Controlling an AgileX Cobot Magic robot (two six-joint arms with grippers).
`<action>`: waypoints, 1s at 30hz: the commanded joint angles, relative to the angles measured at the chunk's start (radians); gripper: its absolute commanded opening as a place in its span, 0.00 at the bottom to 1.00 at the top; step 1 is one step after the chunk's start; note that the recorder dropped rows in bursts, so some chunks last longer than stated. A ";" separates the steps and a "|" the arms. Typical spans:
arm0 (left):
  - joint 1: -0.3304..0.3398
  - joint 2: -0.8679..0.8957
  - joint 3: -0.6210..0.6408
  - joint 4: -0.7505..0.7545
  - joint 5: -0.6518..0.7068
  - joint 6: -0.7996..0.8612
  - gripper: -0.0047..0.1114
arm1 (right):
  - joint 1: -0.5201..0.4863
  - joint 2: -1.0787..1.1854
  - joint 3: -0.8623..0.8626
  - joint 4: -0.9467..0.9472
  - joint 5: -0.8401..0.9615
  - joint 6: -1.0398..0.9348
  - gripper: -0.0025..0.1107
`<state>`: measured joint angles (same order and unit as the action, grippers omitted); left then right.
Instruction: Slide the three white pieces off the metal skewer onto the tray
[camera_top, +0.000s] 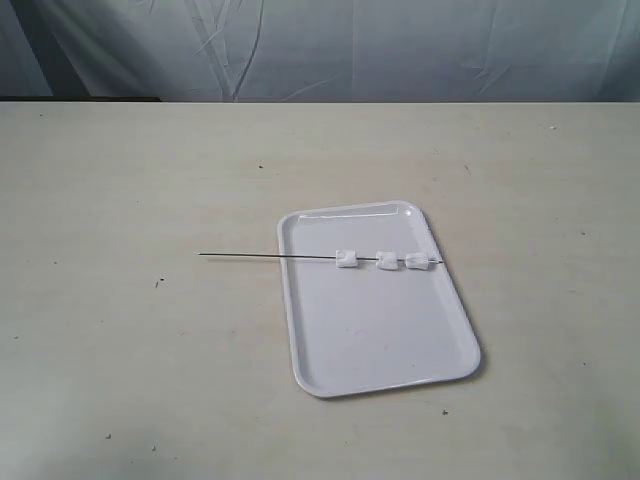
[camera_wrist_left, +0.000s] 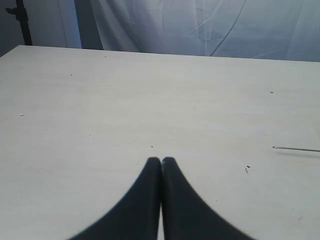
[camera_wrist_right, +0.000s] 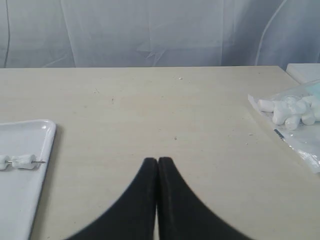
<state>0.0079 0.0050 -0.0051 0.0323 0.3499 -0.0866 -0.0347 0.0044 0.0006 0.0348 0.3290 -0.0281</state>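
Though pressed shut tip to tip, gripping nothing: left gripper (camera_wrist_left: 161, 161), nearest in its wrist view, above bare desk (camera_top: 120, 400). Same for right gripper (camera_wrist_right: 158, 161): closed, empty, over bare desk, well apart from everything. Neither in sight in the exterior view.

Farther on, near the middle of the desk: tray (camera_top: 380, 340), flat, one short end toward the camera. Across its far half: skewer (camera_top: 250, 256), laid crosswise, one end about at the right rim, the long free end reaching past the left rim over the desk. From the left wrist view, only that thin tip visible, well away from the gripper.

Threaded on the stretch above the tray: pieces (camera_top: 386, 261), all three, one nearer the tray's middle, two close together by the right rim. Cannot tell whether resting on the tray floor or hanging just clear of it.

Beyond the right gripper, on the side away from the tray: clear bag (camera_wrist_right: 295, 112) of similar white lumps. Farthest back: pale cloth (camera_top: 320, 50).

Judged progress: nothing done. Left to do: take hold of the skewer, steady it, push all three pieces off onto the tray.
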 joint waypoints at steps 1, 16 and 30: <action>0.000 -0.005 0.005 0.003 -0.013 0.000 0.04 | -0.004 -0.004 -0.001 -0.004 -0.010 0.002 0.02; 0.000 -0.005 0.005 0.046 -0.532 -0.032 0.04 | -0.004 -0.004 -0.001 -0.027 -0.008 0.002 0.02; 0.000 0.097 0.005 -0.008 -0.350 -0.121 0.04 | -0.004 -0.004 -0.001 -0.101 -0.038 -0.017 0.02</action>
<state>0.0079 0.0504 -0.0012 0.0373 0.0000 -0.2018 -0.0347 0.0044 0.0006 -0.0514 0.3075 -0.0362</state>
